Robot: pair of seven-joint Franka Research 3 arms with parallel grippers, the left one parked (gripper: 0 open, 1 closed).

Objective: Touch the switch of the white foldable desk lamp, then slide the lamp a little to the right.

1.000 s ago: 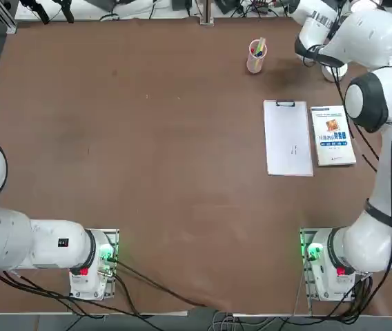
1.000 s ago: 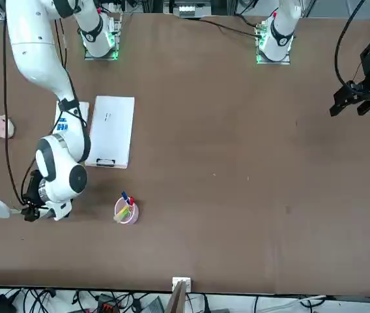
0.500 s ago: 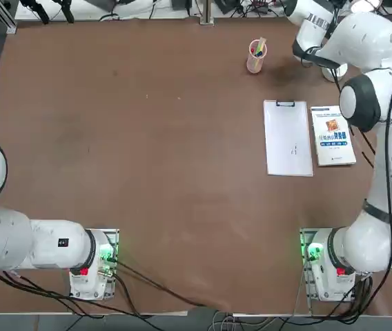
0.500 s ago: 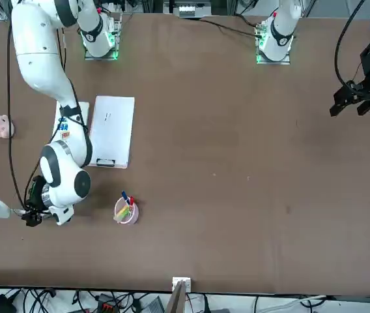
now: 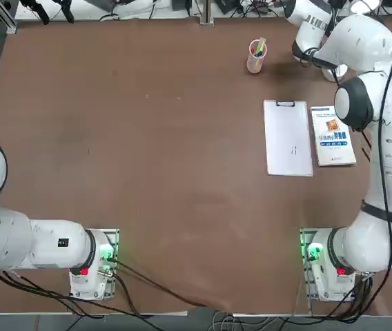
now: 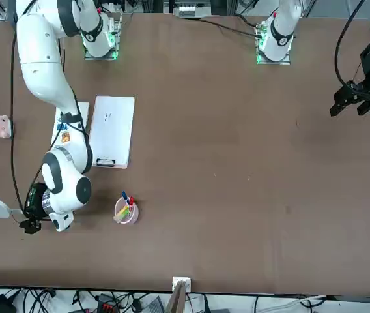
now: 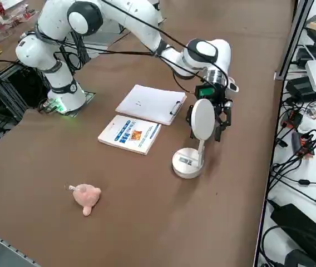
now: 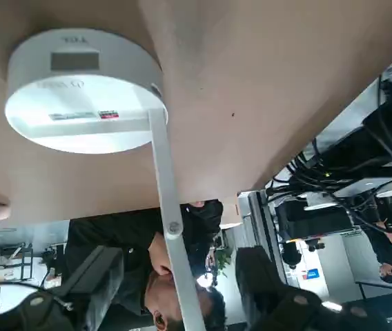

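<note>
Lamp [image 7: 192, 146]: upright, centre of your right side view.
Right gripper [image 7: 220, 123]: just behind the lamp head.
Fingers [image 8: 92, 286]: spread, straddling the lamp arm.

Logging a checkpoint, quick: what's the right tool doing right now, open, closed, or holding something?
Right tool: open, holding nothing, fingers either side of the lamp arm.

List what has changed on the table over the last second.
The right gripper and its wrist crept slightly toward the table's far edge, beside the white foldable desk lamp. It is open astride the lamp's thin arm, holding nothing. The lamp, pen cup, clipboard and booklet stayed put.
</note>
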